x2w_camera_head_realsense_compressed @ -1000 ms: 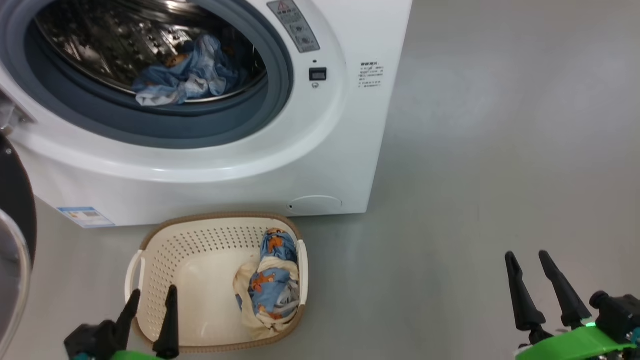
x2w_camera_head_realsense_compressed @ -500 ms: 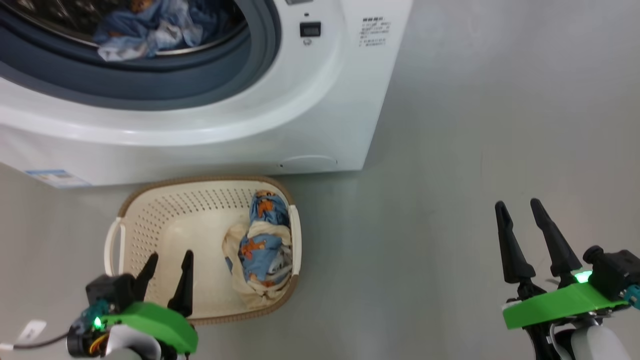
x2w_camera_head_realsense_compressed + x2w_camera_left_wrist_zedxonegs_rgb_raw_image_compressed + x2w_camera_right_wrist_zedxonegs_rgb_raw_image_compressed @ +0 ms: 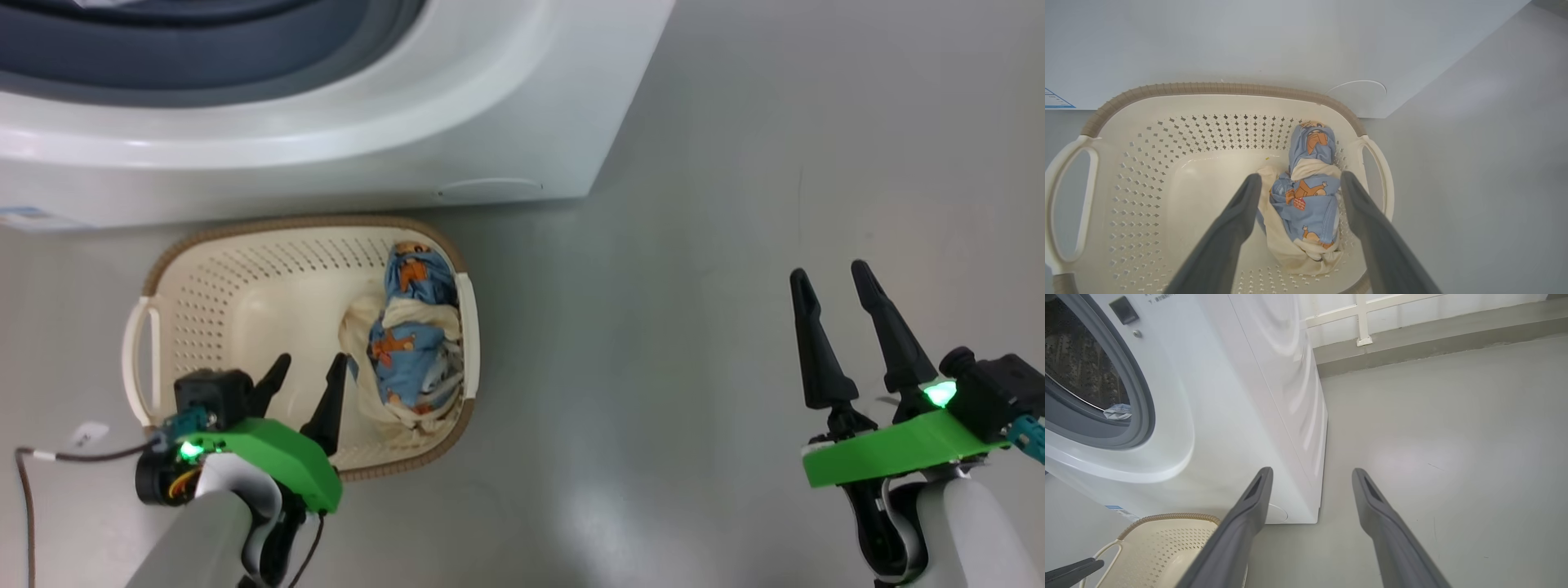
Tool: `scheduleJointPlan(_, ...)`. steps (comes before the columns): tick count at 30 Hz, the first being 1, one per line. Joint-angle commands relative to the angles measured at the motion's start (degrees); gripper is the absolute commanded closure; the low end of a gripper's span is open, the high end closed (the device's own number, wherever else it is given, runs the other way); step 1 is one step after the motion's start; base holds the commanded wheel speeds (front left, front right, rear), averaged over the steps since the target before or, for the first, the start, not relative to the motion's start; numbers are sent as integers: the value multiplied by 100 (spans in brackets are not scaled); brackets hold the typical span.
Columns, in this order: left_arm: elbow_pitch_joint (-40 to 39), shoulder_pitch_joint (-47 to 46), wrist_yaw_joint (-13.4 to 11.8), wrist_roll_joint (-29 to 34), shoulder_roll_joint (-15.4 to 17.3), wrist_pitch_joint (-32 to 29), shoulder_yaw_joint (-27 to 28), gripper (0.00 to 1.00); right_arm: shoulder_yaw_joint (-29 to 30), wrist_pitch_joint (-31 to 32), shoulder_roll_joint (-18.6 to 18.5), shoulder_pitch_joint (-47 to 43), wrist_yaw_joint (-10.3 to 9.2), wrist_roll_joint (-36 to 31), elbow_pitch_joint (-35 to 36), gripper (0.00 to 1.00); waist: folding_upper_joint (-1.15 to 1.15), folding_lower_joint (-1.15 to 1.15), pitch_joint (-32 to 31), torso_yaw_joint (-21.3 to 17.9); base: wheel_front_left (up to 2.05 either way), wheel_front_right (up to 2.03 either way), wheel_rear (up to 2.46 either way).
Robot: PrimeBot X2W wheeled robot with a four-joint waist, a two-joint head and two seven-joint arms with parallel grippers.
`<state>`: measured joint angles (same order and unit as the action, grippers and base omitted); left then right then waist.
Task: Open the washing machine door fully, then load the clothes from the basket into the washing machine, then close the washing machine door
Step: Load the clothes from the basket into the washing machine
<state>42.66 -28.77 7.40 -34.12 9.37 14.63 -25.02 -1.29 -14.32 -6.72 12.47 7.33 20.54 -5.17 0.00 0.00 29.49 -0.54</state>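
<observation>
Drum point(image 3: 1081, 371) open with some cloth point(image 3: 1117, 411) inside; second bundle point(image 3: 412, 343) waits at right end of basket point(image 3: 302, 222), left gripper point(image 3: 312, 359) close beside it, spread wide, empty; door-closing remains.

Washing machine point(image 3: 326, 122): white front across the top, grey-blue seal point(image 3: 204, 49) curving along the upper edge, round cap point(image 3: 490, 188) low on its front.
Basket point(image 3: 245, 269): on the floor point(image 3: 694, 327) just in front of the machine, brown rim, a white handle on each side.
Clothes point(image 3: 408, 343): one blue bear-print bundle with cream cloth, tucked against the basket's right wall.
Left gripper point(image 3: 312, 359): jaws apart, over the basket's near rim, one fingertip just beside the bundle.
Right gripper point(image 3: 827, 271): jaws apart too, well off to the right over bare grey floor.
Cable point(image 3: 49, 457): dark, trailing away from the left wrist.
</observation>
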Motion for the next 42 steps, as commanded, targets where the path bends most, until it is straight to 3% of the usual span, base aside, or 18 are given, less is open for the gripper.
scheduleJointPlan(1, 118, -217, 9, -191, 254, 37, -89, 0, -181, -68, 39, 89, 16, -67, 154, 0, 0, 0, 382, -53, 0, 0, 0)
scheduleJointPlan(20, 625, -1274, 9, -1504, 677, 37, -2022, 0, -299, -68, 216, 435, 16, -180, 266, 0, 0, 0, 1290, -262, 0, 0, 0)
scheduleJointPlan(42, 493, -2183, 9, -2507, 1249, 37, -3189, 0, -415, -68, 335, 848, 16, -242, 344, 0, 0, 0, 2060, -568, 0, 0, 0)
